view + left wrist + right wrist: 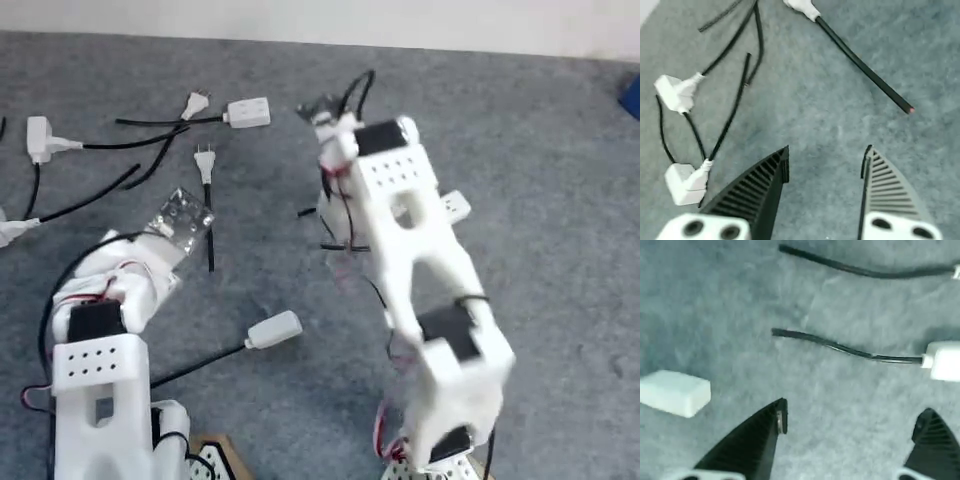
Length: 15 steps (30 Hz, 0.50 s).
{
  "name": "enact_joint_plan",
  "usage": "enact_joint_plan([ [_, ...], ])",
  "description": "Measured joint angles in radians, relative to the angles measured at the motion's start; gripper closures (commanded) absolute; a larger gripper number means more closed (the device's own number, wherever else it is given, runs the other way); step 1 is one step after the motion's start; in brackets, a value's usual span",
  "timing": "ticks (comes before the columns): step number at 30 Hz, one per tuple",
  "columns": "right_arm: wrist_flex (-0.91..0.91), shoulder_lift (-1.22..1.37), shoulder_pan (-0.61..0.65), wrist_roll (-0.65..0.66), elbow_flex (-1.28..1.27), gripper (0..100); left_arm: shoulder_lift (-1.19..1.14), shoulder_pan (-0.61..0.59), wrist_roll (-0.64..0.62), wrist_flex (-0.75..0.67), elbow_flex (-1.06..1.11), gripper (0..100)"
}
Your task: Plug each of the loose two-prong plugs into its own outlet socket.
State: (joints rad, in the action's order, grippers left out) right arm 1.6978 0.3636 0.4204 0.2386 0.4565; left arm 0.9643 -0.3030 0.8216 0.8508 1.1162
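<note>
grey carpet (pixel 540 150) covers the whole work surface, with a strip of pale wall (pixel 300 15) along the far edge. the left gripper (pixel 826 159) hangs over bare carpet, its jaws spread wide and nothing between them. a loose plug (pixel 203 154) lies just beyond it, prongs pointing away from the arms. its black cord (pixel 209 225) runs back to a cut end beside the gripper. a second plug (pixel 196 101) lies farther back, near a white socket (pixel 249 112) but apart from it. off to the left sits a joined pair (pixel 677 92), a white plug head pressed against a white socket body, and nearer the arm a second joined pair (pixel 687 180) lies the same way. black cords trail from both across the carpet. the right gripper (pixel 855 422) is also wide open and empty, low over the carpet. on one side of it lies a white block (pixel 675 392), and on the other a white head (pixel 944 360) on a thin cord; whether the block is a socket cannot be told. in the high view a small white piece (pixel 456 206) peeks out beside the right arm (pixel 400 200). another white end (pixel 273 329) on a black cord lies on the carpet between the two arms.
</note>
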Motion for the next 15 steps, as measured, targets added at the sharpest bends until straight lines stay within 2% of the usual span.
enact_joint_plan([
  [3,0.038,0.091,-0.035,-0.069,0.189,61.9,0.0,0.014,0.0,-0.009,0.029,77],
  [6,0.044,0.086,-0.117,-0.094,0.201,61.9,0.0,0.072,0.0,-0.009,0.032,77],
  [11,0.043,-0.021,-0.25,-0.068,-0.051,61.9,0.0,0.219,-0.048,0.048,0.034,77],
  [15,-0.051,-0.196,-0.315,-0.035,-0.296,61.9,0.0,0.345,-0.104,0.103,0.034,77],
])
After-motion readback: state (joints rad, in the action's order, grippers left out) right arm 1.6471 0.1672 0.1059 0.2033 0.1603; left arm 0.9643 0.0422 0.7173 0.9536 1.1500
